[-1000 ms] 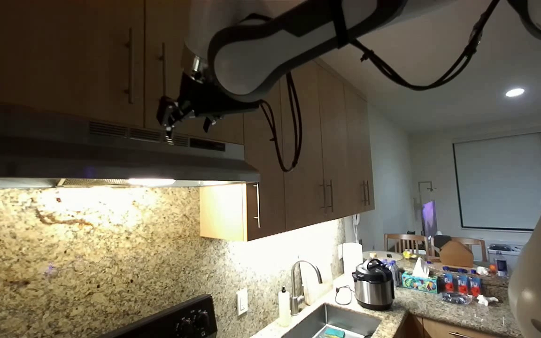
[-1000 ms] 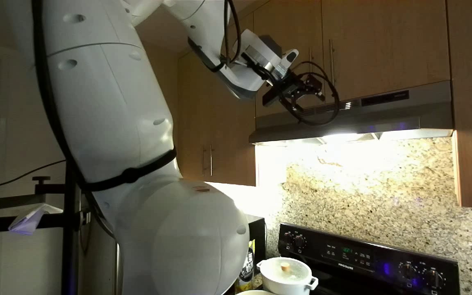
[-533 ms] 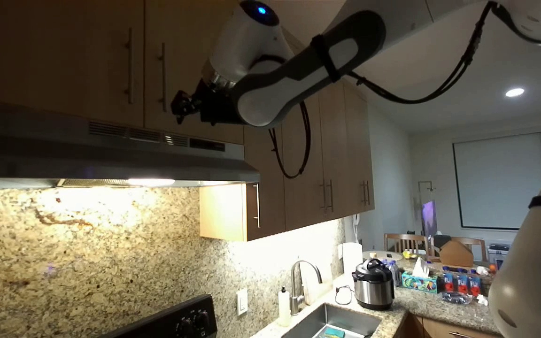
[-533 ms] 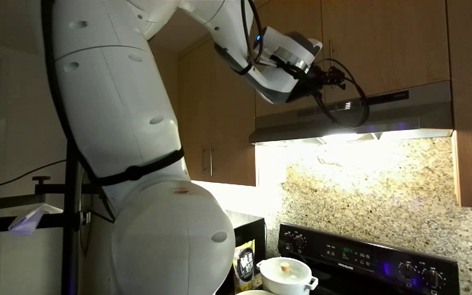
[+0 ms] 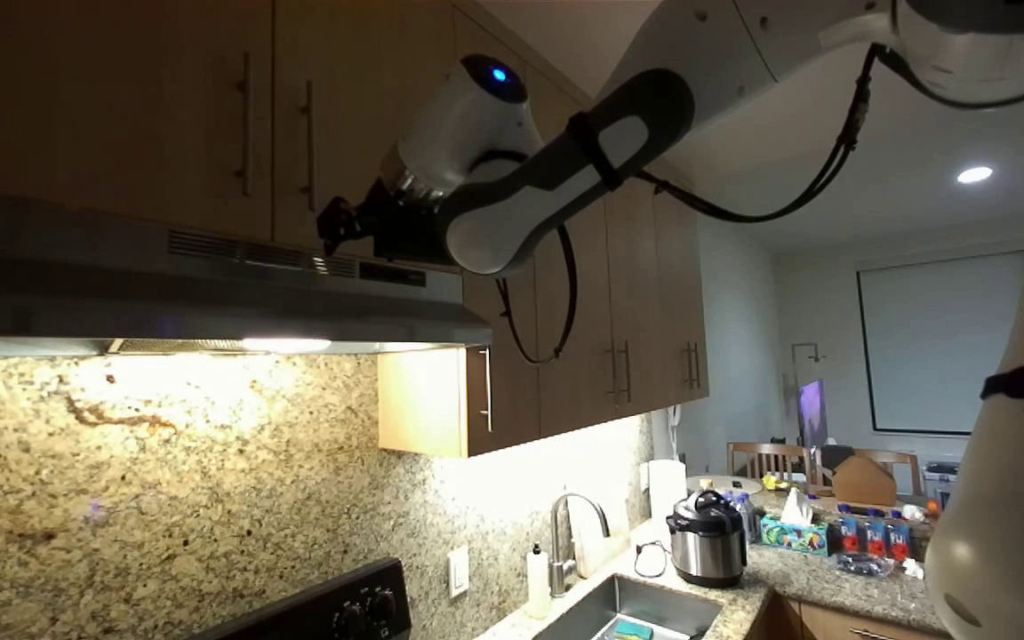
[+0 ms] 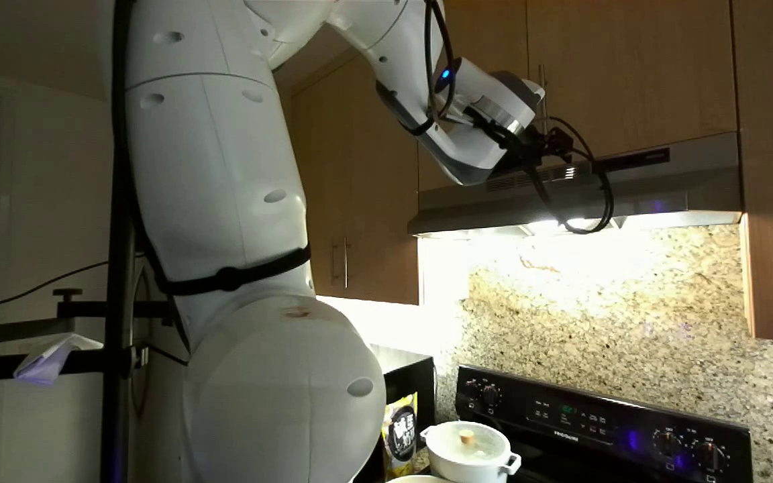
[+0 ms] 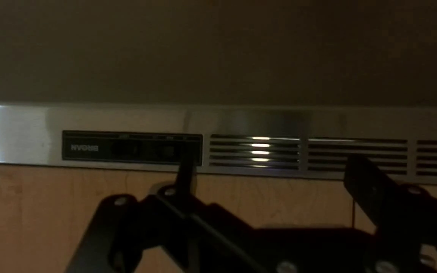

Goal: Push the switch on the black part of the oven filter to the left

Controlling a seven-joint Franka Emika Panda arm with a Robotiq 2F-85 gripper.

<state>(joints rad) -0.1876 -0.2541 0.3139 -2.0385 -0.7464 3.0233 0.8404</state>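
Observation:
The oven filter, a wide dark grey hood (image 5: 210,298), shows in both exterior views (image 6: 702,184). Its black part (image 7: 104,148) is a short black panel with pale upside-down lettering in the wrist view. Two small dark switches (image 7: 167,151) sit on it, hard to make out in the dim light. The black part also shows in both exterior views (image 5: 392,273) (image 6: 631,159). My gripper (image 7: 271,161) is open and empty, fingers wide apart. In the wrist view, one finger overlaps the panel's right end, the other the vents; contact cannot be told. It also shows in both exterior views (image 5: 332,227) (image 6: 561,151).
Vent slots (image 7: 254,151) lie beside the black part. Wooden cabinets (image 5: 370,116) with bar handles (image 5: 309,147) rise above the hood. A cable loop (image 6: 608,208) hangs from the wrist before the hood. A white pot (image 6: 470,453) stands by the stove panel (image 6: 594,416) below.
The arm has shifted and the wrist has turned. My gripper rose and then came down a little. In an exterior view it has moved right, toward the black part. The hood looks unchanged.

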